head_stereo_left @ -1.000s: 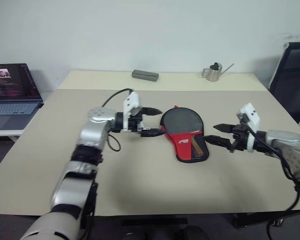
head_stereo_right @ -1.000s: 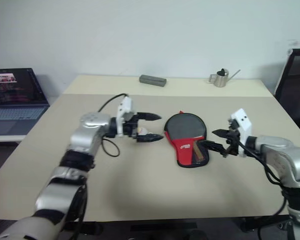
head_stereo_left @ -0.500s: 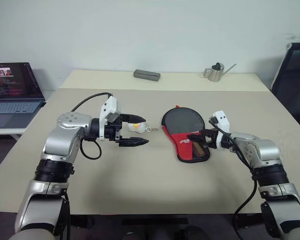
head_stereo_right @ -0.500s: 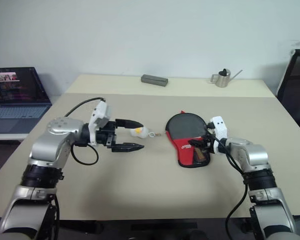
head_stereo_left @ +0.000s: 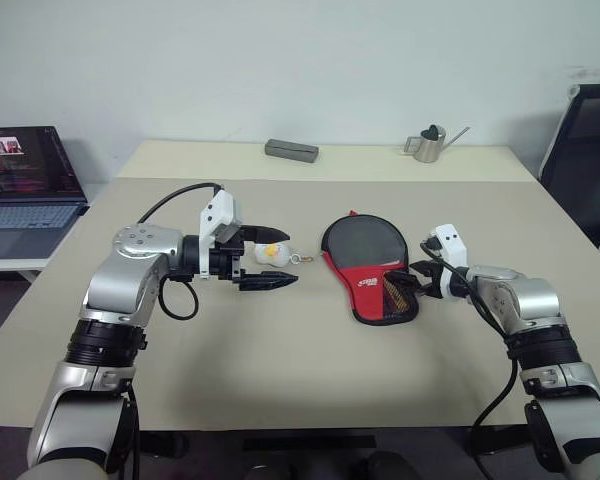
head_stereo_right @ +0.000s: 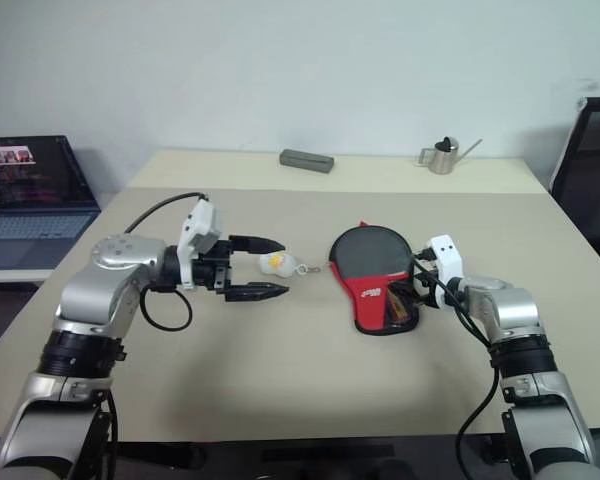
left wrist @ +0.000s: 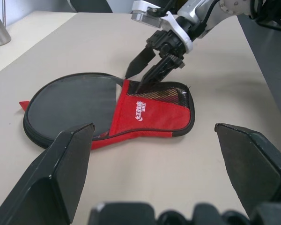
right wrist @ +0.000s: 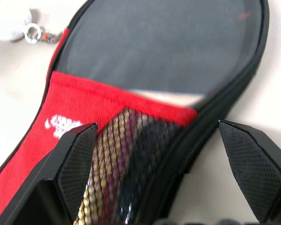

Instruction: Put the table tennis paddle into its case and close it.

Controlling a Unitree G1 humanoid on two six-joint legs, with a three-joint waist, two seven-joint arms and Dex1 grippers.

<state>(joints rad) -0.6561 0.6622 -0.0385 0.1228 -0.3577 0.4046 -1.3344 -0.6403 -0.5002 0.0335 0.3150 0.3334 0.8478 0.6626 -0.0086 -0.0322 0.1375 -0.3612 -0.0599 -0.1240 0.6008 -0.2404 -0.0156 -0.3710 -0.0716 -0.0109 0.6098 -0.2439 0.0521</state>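
Paddle case (head_stereo_left: 372,272) lies flat mid-table (head_stereo_left: 280,370), black top and red lower panel up, and striped wood, probably the paddle's handle (right wrist: 131,164), shows through its mesh pocket. Right tool (head_stereo_left: 405,283) hovers at the mesh end with fingers spread, gripping nothing. Left tool (head_stereo_left: 270,258) hangs well off to the side, fingers apart, a small white-and-yellow keyring toy (head_stereo_left: 272,254) just beside it.

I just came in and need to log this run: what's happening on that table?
A two-armed robot is working on the case, which lies flat on the table. The right gripper, jaws open, hovers at the case's mesh-pocket end; whether it touches is unclear. The left gripper, also open and empty, hangs beside a small white-and-yellow keychain charm to the case's left. A striped shape shows through the mesh.
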